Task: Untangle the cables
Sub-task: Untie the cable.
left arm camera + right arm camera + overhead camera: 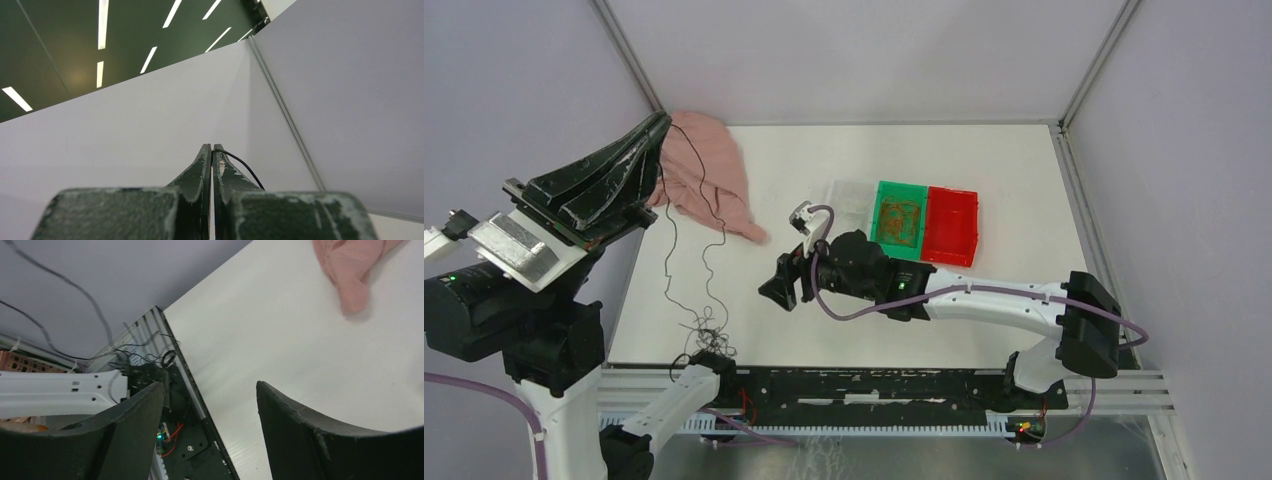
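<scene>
My left gripper [661, 120] is raised high at the back left and is shut on a thin black cable [668, 240]. The cable hangs down to a curly tangle [708, 335] at the table's front edge. In the left wrist view the fingertips [206, 150] are pressed together and the black cable [242, 164] comes out at the tip. My right gripper [781, 290] is open and empty, well above the table to the right of the tangle. In the right wrist view it [210, 395] faces the tangle [150, 360]. Orange cables [899, 218] lie coiled in the green bin [885, 190].
A pink cloth [714, 180] lies at the back left, also in the right wrist view [350, 265]. A clear bin [849, 195], the green bin and a red bin [951, 225] stand side by side right of centre. The arm mounting rail [874, 385] runs along the front edge.
</scene>
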Robot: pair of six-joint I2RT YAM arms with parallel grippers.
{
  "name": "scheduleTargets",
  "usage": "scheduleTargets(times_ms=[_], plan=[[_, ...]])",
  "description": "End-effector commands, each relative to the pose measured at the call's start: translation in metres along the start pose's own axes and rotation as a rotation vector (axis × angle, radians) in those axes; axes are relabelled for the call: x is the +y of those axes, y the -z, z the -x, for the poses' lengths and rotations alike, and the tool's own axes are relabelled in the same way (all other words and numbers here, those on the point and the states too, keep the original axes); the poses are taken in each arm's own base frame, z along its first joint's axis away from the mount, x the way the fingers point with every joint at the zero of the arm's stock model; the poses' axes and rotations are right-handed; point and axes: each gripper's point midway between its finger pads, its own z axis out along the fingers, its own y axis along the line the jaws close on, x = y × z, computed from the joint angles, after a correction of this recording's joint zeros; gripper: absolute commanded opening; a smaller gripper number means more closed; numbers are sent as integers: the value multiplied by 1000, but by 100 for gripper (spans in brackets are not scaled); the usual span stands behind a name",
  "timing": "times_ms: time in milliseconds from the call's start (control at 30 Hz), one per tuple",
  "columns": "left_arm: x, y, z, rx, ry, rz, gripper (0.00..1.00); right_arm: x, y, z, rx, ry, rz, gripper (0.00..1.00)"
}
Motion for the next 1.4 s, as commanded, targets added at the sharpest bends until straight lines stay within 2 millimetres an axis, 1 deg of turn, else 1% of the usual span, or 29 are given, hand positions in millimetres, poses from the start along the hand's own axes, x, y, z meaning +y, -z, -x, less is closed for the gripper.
scheduleTargets(times_ms=[0,133,233,367,433,533,600,733,833,967,1100,1233,1367], plan=[[1,-1,-1,-7,16,7,3,56,7,37,-110,-3,159,75],[1,-1,-4,0,2,5,3,65,18,36,-118,-12,182,75],[1,0,-4,1,0,8,3,65,28,40,-139,-19,174,75],[1,-2,-1,-11,15,3,3,50,26,35,-125,3,97,74],[0,-3,3,-19,22,-3,3,46,24,35,-129,12,77,72],[0,-5,9,-32,22,-13,3,48,24,38,-139,20,83,67],[0,-6,11,-36,17,-13,3,52,26,42,-149,19,104,66],[0,-5,10,-34,12,-11,3,57,28,43,-142,24,128,70],[0,-5,11,-37,11,-14,3,62,29,39,-124,25,156,72],[0,-5,15,-46,5,-17,3,73,33,38,-109,23,214,77],[0,-5,19,-51,-5,-22,3,81,37,39,-107,17,260,78],[0,-5,22,-57,-8,-22,3,75,35,38,-109,12,226,77],[0,-5,25,-64,-6,-24,3,67,27,33,-92,14,179,76]])
